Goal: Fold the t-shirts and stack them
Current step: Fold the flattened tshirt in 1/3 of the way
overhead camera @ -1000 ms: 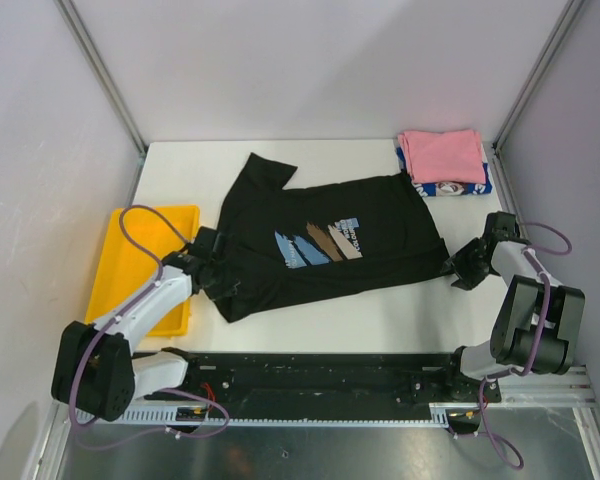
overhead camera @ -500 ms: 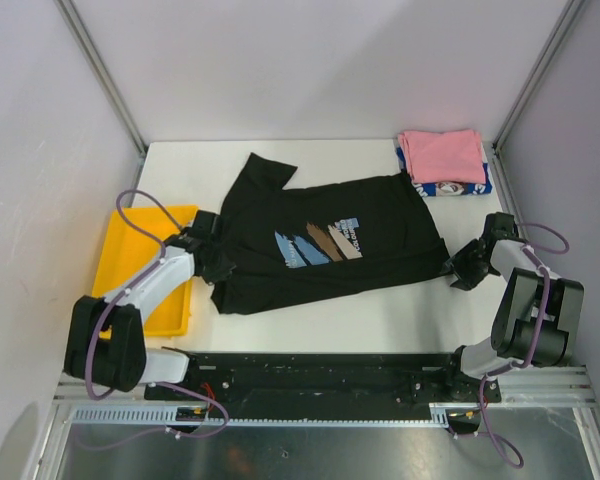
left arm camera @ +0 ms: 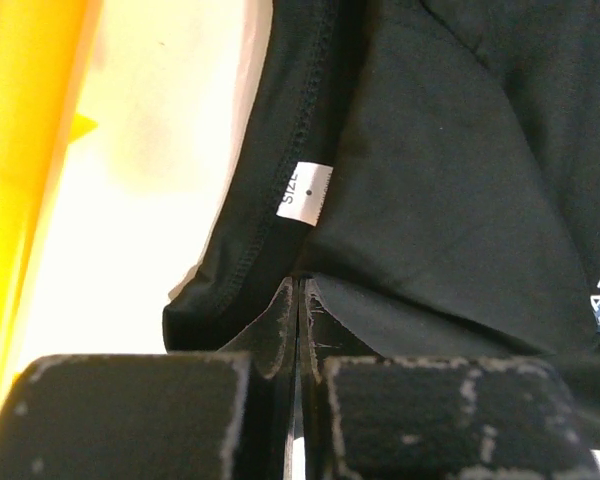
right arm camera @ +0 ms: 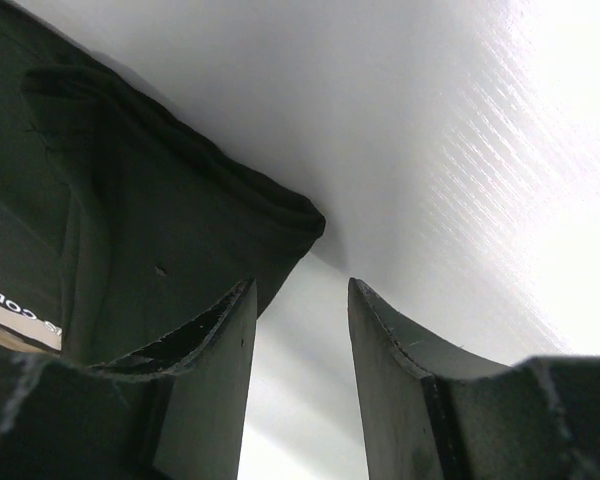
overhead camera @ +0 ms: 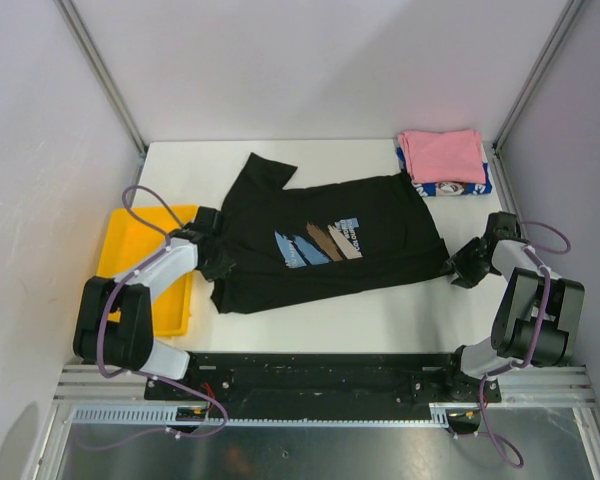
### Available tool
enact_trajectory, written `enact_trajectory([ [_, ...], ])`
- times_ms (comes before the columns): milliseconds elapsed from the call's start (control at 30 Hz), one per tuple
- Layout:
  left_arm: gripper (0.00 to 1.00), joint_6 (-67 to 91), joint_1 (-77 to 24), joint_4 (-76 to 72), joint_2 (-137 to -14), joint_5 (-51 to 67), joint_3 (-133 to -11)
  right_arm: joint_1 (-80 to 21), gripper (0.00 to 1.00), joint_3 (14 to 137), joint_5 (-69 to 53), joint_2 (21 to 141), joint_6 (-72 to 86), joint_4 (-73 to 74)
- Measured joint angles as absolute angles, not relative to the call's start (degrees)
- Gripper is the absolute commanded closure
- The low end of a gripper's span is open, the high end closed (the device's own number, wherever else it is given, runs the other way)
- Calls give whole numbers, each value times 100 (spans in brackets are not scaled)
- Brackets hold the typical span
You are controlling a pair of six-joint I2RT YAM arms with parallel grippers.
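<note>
The black t-shirt [overhead camera: 330, 245] with a blue, brown and cream chest print lies spread across the middle of the white table [overhead camera: 380, 320]. My left gripper [overhead camera: 216, 263] is at its left edge by the collar. In the left wrist view the left gripper [left arm camera: 300, 287] is shut, with its tips pinching black cloth [left arm camera: 430, 200] just below the white size label [left arm camera: 305, 192]. My right gripper [overhead camera: 458, 268] is at the shirt's right hem corner. In the right wrist view the right gripper [right arm camera: 300, 287] is open, with the hem corner [right arm camera: 160, 230] beside its left finger. The folded pink shirt [overhead camera: 442, 155] lies on the blue-and-white one [overhead camera: 462, 187] at the back right.
The yellow tray [overhead camera: 130, 262] lies left of the black shirt, under my left arm, and its rim shows in the left wrist view [left arm camera: 20, 150]. Grey walls with metal posts close in the table on three sides.
My left arm has swung in toward the tray side and its gripper has shifted slightly back. The shirt's near-left corner has drawn in. The right gripper has barely moved.
</note>
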State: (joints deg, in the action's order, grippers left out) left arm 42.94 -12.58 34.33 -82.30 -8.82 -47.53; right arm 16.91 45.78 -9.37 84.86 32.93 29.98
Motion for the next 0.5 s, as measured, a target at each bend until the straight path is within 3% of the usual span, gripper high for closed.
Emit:
enact_trajectory([
  [367,96,4007,-1131,3374,-8425,-840,-4963,1776,58,4578,-930,8639,3299,2698],
  [500,89,3911,-1068,3354,-8488,-770,-5011,1767,68,4578,-930,8715,3304,2606],
])
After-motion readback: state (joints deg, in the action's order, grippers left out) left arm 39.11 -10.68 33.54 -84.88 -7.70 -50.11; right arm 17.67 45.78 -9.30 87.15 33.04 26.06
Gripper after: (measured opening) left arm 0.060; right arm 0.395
